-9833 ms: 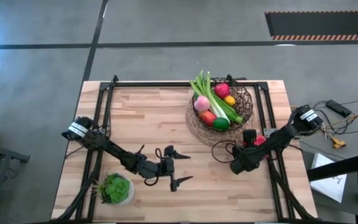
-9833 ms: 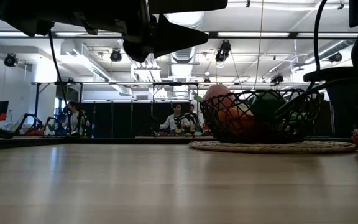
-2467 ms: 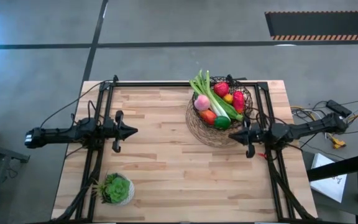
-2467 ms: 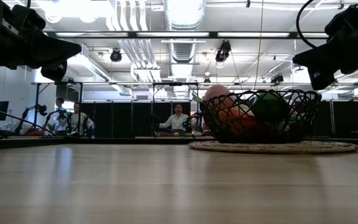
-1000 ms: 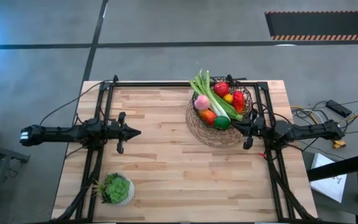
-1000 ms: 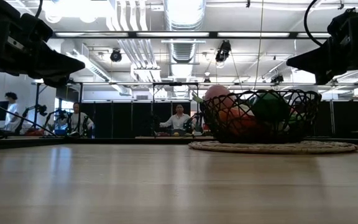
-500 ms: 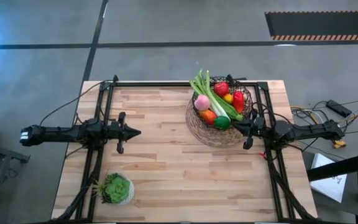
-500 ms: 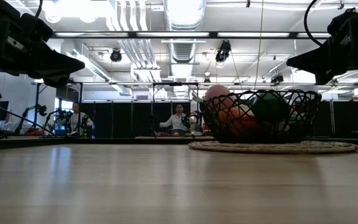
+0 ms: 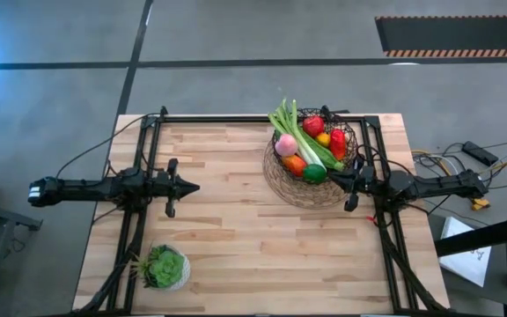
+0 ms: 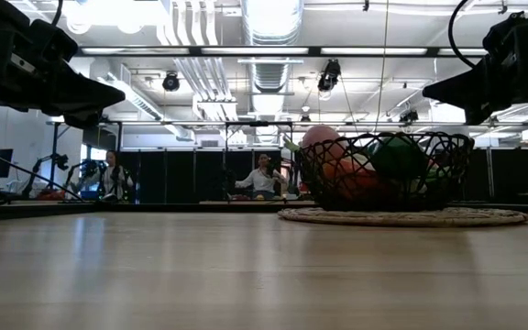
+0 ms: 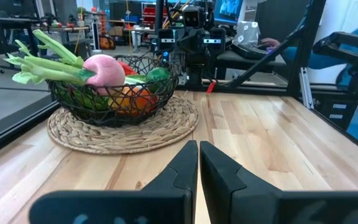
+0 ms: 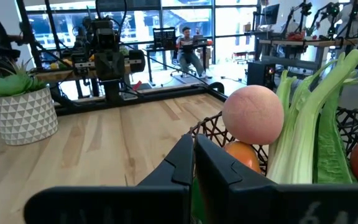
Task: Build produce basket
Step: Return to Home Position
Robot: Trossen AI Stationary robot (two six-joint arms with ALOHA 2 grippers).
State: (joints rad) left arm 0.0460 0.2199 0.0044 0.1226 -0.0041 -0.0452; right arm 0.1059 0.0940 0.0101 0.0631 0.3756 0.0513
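Note:
The dark wire basket (image 9: 313,155) sits on a round woven mat (image 9: 302,185) at the table's far right. The produce lies inside it: green leafy stalks (image 9: 298,132), a pink onion (image 9: 284,146), a green lime (image 9: 313,173), and red and orange pieces (image 9: 337,141). My left gripper (image 9: 194,187) hovers shut over the table's left half, pointing toward the basket. My right gripper (image 9: 331,178) is shut and empty beside the basket's near right rim. The left wrist view shows the basket (image 11: 114,93) ahead of the shut fingers; the right wrist view shows the onion (image 12: 252,114) close by.
A small green plant in a white pot (image 9: 164,268) stands at the table's near left corner. Black frame rails (image 9: 143,158) run along the table's left and right sides. People sit at desks in the room beyond (image 10: 264,176).

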